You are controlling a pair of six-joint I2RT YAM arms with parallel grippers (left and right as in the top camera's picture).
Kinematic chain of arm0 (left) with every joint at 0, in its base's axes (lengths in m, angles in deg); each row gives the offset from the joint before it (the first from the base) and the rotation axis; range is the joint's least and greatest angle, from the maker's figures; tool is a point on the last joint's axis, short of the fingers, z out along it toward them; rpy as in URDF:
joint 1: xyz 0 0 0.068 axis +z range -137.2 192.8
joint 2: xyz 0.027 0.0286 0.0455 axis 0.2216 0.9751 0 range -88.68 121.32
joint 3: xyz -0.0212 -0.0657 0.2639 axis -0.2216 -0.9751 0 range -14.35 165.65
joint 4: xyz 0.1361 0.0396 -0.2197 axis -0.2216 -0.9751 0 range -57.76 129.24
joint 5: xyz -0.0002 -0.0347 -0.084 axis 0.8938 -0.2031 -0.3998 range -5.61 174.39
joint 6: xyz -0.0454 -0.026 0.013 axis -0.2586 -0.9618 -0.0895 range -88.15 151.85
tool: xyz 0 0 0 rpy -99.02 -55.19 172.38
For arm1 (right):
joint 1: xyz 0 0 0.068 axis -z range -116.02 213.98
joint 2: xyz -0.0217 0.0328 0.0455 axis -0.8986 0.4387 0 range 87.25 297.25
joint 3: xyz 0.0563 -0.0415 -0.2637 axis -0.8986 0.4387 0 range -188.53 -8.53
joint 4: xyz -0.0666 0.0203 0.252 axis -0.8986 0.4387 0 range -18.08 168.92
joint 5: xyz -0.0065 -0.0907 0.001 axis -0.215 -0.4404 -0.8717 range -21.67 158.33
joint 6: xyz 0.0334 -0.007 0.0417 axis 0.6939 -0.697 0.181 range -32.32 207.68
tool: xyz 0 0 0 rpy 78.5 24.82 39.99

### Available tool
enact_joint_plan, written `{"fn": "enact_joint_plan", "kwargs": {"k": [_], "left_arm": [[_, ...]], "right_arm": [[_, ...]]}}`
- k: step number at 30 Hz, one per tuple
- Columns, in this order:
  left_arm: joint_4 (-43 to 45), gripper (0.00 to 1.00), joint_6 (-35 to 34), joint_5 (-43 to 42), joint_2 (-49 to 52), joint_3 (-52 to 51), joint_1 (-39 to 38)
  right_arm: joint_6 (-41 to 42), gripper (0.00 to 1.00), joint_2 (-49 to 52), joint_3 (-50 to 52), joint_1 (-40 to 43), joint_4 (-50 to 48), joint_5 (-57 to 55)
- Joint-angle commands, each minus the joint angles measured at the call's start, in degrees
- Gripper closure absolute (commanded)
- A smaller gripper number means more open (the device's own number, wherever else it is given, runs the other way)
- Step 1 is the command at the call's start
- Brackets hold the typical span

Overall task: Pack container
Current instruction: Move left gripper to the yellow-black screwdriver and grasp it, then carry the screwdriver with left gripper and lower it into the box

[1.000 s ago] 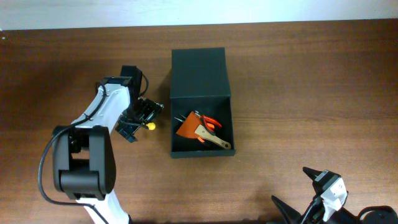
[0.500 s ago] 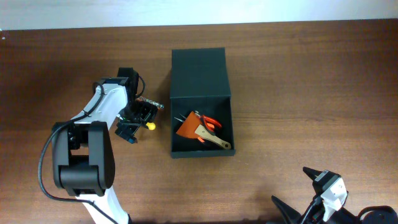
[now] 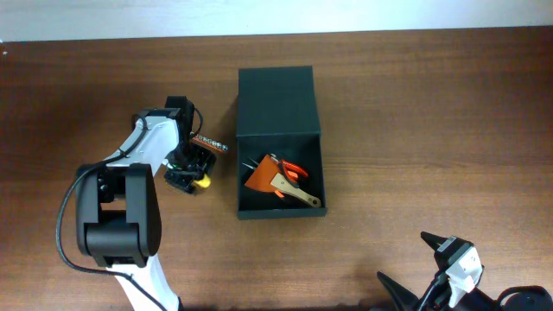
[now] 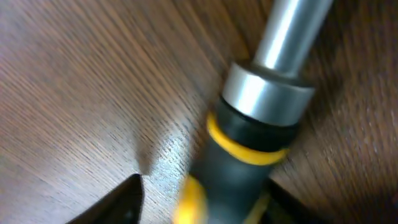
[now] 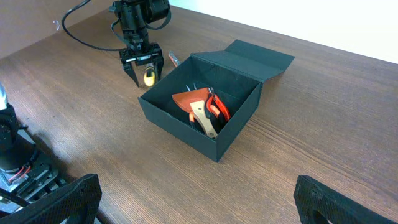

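Two left fingers [image 4: 121,202] stand open astride the screwdriver [image 4: 249,130] handle on the bench [image 3: 432,130]. Centre them, close firmly, then lift clear toward the container [image 3: 278,99].

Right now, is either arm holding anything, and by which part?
Nothing yet, it seems: the left gripper straddles the handle end of the screwdriver lying on the table, jaws apart. The right gripper is open and empty.

container [image 3: 278,95]: I'm seeing matte dark green throughout.
tabletop [image 3: 432,112]: I'm reading brown, streaked wood grain.
screwdriver [image 4: 252,134]: I'm making out a black handle, yellow bands, silver shaft.
tools [image 3: 278,179]: I'm picking out orange, red, tan.
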Motion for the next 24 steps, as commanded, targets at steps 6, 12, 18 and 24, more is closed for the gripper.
{"fn": "enact_joint_plan", "kwargs": {"k": [6, 12, 18, 24], "left_arm": [[-0.04, 0.67, -0.17, 0.09, 0.94, -0.22, 0.35], [-0.04, 0.71, -0.15, -0.92, -0.2, -0.2, 0.28], [-0.04, 0.73, -0.15, -0.87, -7.56, -0.2, -1.01], [0.0, 0.73, -2.38, -0.44, -20.17, -0.2, -7.52]], "right_arm": [[0.09, 0.01, -0.33, 0.17, -0.2, -0.17, 0.33], [0.09, 0.01, -0.33, 0.17, -0.2, -0.17, 0.33], [0.09, 0.01, -0.33, 0.17, -0.2, -0.17, 0.33], [0.09, 0.01, -0.33, 0.17, -0.2, -0.17, 0.33]]}}
